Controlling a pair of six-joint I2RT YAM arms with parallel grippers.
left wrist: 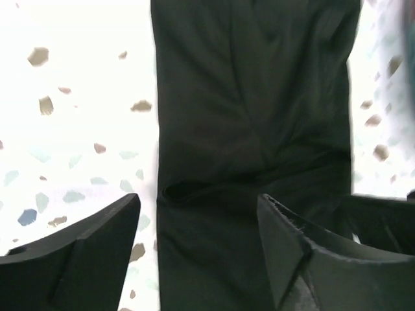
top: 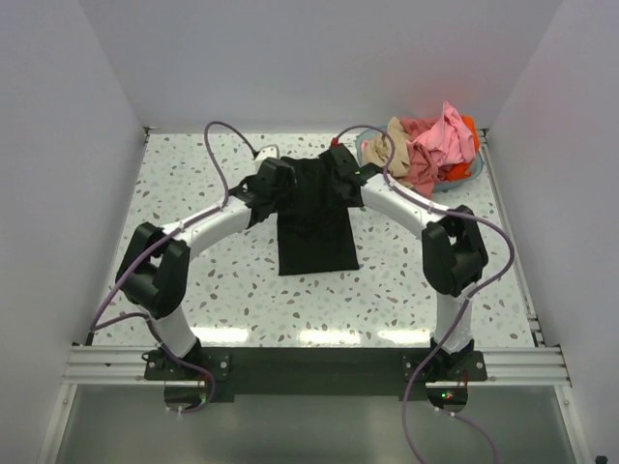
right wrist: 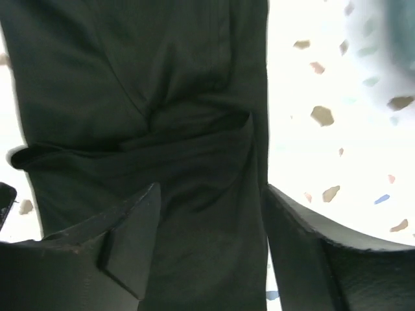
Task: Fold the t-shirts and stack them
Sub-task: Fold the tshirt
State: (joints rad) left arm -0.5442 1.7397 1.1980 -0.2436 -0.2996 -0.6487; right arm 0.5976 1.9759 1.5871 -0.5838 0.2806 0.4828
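Observation:
The black t-shirt (top: 314, 227) lies on the speckled table as a long narrow folded strip, running from the far middle toward me. My left gripper (top: 274, 182) is open over the strip's far left edge. In the left wrist view the gripper (left wrist: 198, 223) has black cloth (left wrist: 253, 116) between its spread fingers. My right gripper (top: 343, 164) is open over the far right edge. In the right wrist view the gripper (right wrist: 211, 223) straddles the shirt's (right wrist: 162, 84) right border. Pink (top: 440, 140), tan (top: 392, 145) and orange-red (top: 470, 126) shirts lie heaped at the back right.
The heap of shirts sits in a teal round basket (top: 466, 175) in the back right corner. White walls close in the table (top: 193, 184) on the left, back and right. Purple cables loop over both arms.

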